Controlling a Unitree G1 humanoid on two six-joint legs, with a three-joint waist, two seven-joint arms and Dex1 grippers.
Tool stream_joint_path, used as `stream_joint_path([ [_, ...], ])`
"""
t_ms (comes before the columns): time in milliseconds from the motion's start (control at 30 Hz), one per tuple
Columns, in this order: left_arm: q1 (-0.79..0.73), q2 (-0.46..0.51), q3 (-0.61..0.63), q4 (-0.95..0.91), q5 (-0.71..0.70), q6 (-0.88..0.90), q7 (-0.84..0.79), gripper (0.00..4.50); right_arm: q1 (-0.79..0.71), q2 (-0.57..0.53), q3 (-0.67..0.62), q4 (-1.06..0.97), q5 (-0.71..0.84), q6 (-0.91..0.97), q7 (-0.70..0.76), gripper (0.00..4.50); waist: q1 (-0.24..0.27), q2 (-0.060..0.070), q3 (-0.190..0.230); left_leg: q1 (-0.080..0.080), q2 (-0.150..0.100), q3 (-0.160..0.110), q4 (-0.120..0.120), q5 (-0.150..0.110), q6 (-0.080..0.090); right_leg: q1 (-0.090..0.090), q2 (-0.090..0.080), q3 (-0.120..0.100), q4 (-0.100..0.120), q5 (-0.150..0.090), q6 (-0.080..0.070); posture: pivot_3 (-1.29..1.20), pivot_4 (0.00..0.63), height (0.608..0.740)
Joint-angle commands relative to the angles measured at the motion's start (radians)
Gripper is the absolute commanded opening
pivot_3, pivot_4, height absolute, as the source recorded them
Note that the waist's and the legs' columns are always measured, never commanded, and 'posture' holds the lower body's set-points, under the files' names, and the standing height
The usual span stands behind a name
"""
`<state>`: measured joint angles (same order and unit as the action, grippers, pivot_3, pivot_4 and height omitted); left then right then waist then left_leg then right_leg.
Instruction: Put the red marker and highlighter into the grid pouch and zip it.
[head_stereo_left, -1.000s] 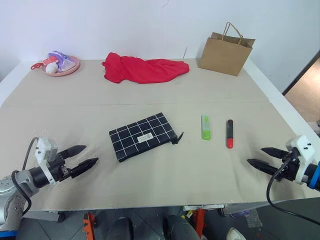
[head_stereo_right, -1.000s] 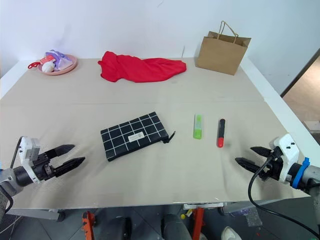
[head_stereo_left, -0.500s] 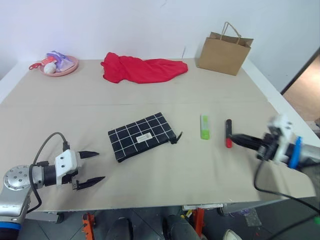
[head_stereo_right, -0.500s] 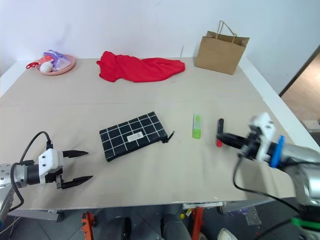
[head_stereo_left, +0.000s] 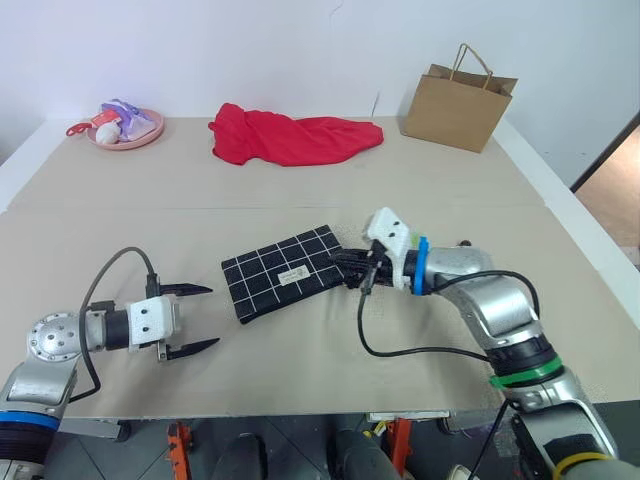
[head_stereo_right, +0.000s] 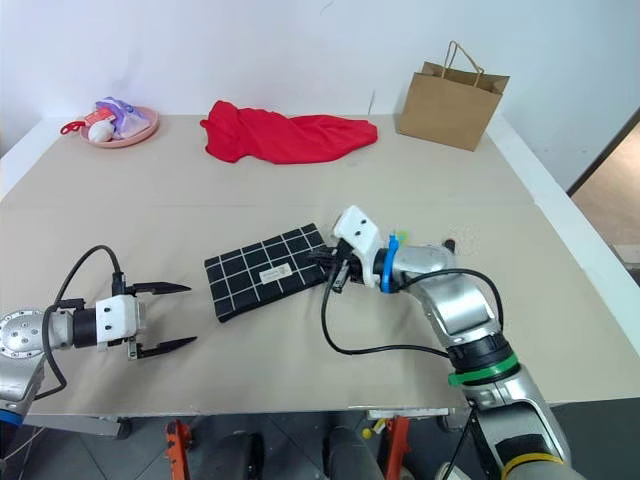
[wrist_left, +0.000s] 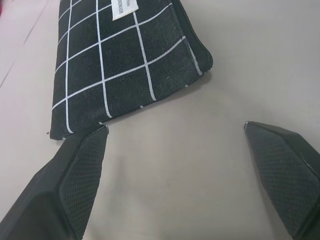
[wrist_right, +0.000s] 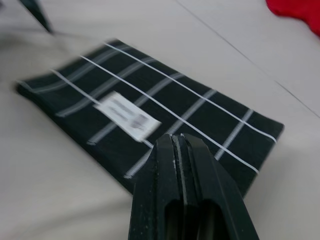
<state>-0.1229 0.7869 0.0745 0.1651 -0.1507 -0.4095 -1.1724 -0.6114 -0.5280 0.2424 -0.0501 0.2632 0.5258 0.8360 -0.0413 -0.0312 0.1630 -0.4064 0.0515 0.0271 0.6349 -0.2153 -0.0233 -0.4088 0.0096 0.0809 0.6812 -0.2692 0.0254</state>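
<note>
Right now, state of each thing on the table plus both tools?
grid pouch: lying flat, label up; zipper state cannot be told.
left tool: open, empty, short of the pouch's near corner.
right tool: shut, over the pouch's zipper-pull end; whether it grips anything cannot be told.
red cloth: crumpled at the far side.
paper bag: upright, top open.
pink plate: holds small items.

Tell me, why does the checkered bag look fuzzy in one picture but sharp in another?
In the right wrist view the pouch looks smeared, its far corner and white label soft, as a moving camera would blur it; the shut right gripper up close stays crisp. In the left wrist view the pouch's grid lines and the open left gripper are sharp. In the eye views the whole table is evenly lit.
</note>
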Motion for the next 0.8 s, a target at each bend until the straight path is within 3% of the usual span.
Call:
stream_joint_path([
  [33,-0.007,-0.007,-0.033,0.037,0.029,-0.020,0.023,4.50,-0.104,0.025,0.088,0.154,-0.162,-0.091,-0.047,0.05,0.000,0.000,0.000,0.000,-0.001,0.000,0.000,0.000,0.000,0.000,0.000,0.000,0.000,0.000,0.000,0.00,0.150,0.740],
  [400,-0.081,-0.042,-0.102,0.105,0.120,-0.131,0.101,4.50,-0.131,-0.019,0.222,0.285,-0.379,-0.291,0.011,0.05,0.000,0.001,-0.001,0.001,-0.002,0.000,0.001,0.001,0.002,0.001,0.001,-0.001,0.000,0.001,0.002,0.00,0.150,0.740],
  [800,-0.193,-0.108,-0.193,0.276,0.243,-0.316,0.248,4.50,-0.142,0.014,0.189,0.313,-0.410,-0.329,0.043,0.05,0.004,0.005,-0.004,0.003,-0.001,0.000,0.002,0.006,0.009,0.003,0.001,-0.001,0.000,0.007,0.003,0.00,0.150,0.740],
])
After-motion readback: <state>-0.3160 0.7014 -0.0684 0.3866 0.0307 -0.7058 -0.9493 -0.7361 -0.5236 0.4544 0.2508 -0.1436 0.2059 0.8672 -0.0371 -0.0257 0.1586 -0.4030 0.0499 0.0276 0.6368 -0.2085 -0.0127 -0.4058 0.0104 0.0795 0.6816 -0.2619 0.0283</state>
